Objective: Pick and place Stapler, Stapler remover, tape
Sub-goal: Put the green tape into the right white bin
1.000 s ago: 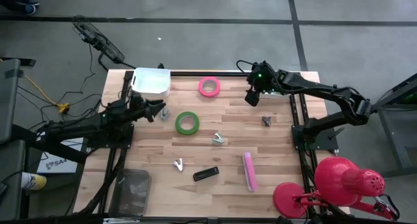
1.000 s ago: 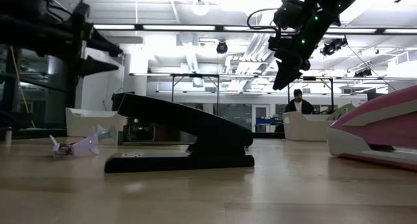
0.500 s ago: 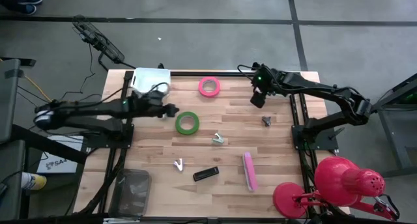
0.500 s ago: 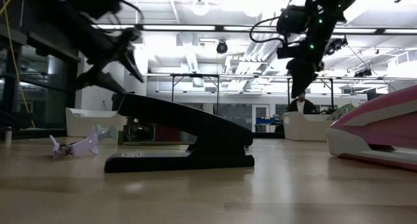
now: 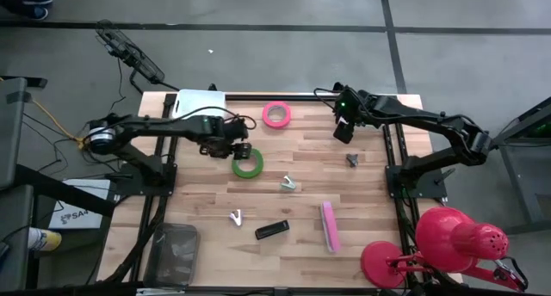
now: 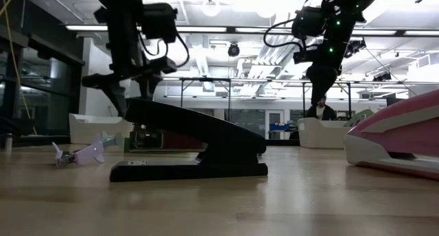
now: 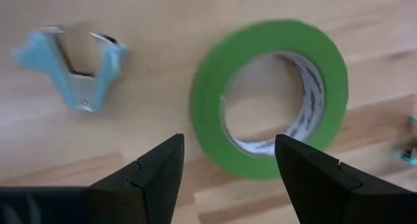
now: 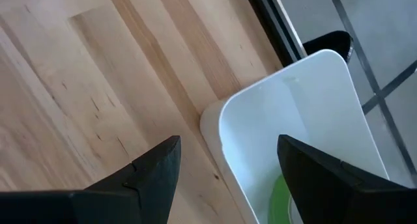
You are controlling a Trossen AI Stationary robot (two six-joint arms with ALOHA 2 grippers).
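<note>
The left gripper (image 5: 239, 150), fingers spread and empty, hovers above the green tape (image 5: 247, 163) lying flat on the tabletop (image 5: 362, 210), while the right gripper (image 5: 343, 132), also spread and empty, waits near the far edge.

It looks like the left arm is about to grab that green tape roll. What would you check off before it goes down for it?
1. Left gripper open: ok, its fingers are spread apart in the left wrist view.
2. Gripper lined up with the green tape roll: ok, the near wall of the ring shows between the fingers.
3. Roll lying flat on the wooden table: ok.
4. Light-blue staple remover clear of the roll: ok, it lies apart from it.
5. Right gripper out of the way: ok, far off near the table's right side.
6. Height above the roll: cannot tell.
</note>
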